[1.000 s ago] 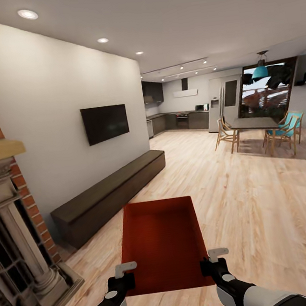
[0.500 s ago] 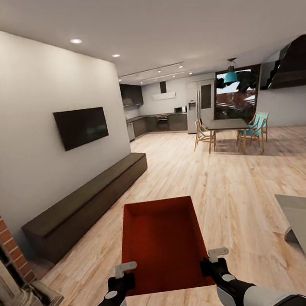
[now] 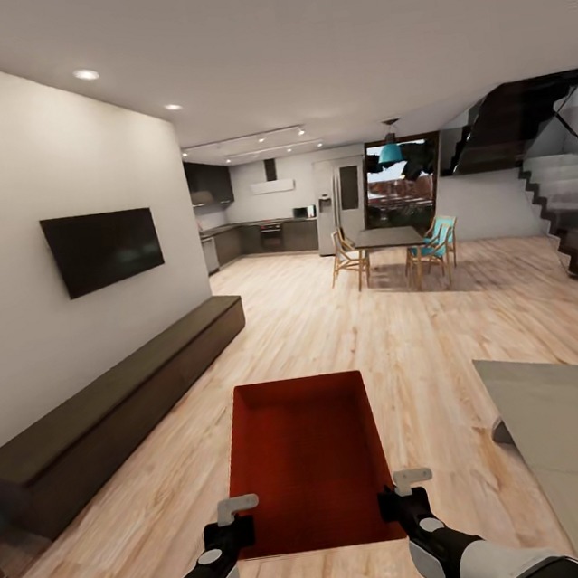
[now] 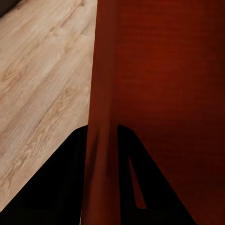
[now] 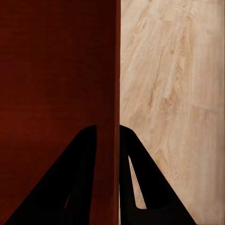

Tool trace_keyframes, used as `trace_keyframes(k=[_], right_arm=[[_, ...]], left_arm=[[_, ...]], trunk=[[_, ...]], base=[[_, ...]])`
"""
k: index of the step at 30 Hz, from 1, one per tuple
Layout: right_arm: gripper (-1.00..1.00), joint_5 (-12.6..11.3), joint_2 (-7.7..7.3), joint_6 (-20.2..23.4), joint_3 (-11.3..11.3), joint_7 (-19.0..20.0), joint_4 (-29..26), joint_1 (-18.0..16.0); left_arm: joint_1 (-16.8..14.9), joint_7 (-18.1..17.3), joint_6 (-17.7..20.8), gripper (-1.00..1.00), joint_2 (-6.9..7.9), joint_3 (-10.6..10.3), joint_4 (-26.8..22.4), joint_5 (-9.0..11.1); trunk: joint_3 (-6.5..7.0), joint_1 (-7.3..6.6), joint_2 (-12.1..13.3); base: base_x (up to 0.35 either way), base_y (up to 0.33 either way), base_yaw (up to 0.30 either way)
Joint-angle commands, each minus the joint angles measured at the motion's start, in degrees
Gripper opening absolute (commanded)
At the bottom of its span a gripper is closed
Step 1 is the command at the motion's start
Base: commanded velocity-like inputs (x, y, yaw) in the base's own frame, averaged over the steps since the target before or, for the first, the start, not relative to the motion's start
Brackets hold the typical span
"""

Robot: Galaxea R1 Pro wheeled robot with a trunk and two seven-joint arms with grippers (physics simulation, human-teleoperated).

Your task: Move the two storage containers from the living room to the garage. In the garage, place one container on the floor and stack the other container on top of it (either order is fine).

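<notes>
One orange-red storage container (image 3: pixel 308 460) was held out in front of the robot, above the light wood plank floor (image 3: pixel 406 346) of the living room, its open top facing up and its long sides running away from the camera. The left gripper (image 3: pixel 236 526) was clamped on the container's near left wall and the right gripper (image 3: pixel 397 499) on its near right wall. In the left wrist view the dark fingers (image 4: pixel 70 187) straddled the thin red wall (image 4: pixel 101 140), one on each side, with the bin's inside on one side and the plank floor on the other. The right wrist view showed the same: the fingers (image 5: pixel 77 183) pinched the red wall (image 5: pixel 110 117) between them, narrow and closed on it.

Along the white wall on the left ran a long, low dark bench (image 3: pixel 114 412), with a black television (image 3: pixel 101 250) mounted above it. Farther off stood a dark kitchen (image 3: pixel 264 237), a dining table (image 3: pixel 390 239) with wooden and teal chairs, and a teal hanging lamp (image 3: pixel 390 152) over it. A dark staircase (image 3: pixel 569 197) rose at the right. The corner of a pale grey low table showed to the right of the container.
</notes>
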Motion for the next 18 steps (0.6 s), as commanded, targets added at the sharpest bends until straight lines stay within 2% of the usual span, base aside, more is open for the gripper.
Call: trace_keyframes(k=[1, 18], right_arm=[[-1.00, 0.1, 0.04, -0.2, -2.8, 0.0, -0.1, -0.1], [-1.00, 0.1, 0.07, -0.2, -2.6, -0.1, -0.1, -0.1]], left_arm=[[0.0, 0.7, -0.3, -1.00, 0.31, 0.5, 0.3, 0.8], [0.0, 0.7, -0.3, -1.00, 0.31, 0.5, 0.3, 0.8]], trunk=[[-0.08, 0.03, -0.1], [-0.08, 0.03, -0.1]], base=[[0.262, 0.000, -0.085], [0.314, 0.000, -0.008]])
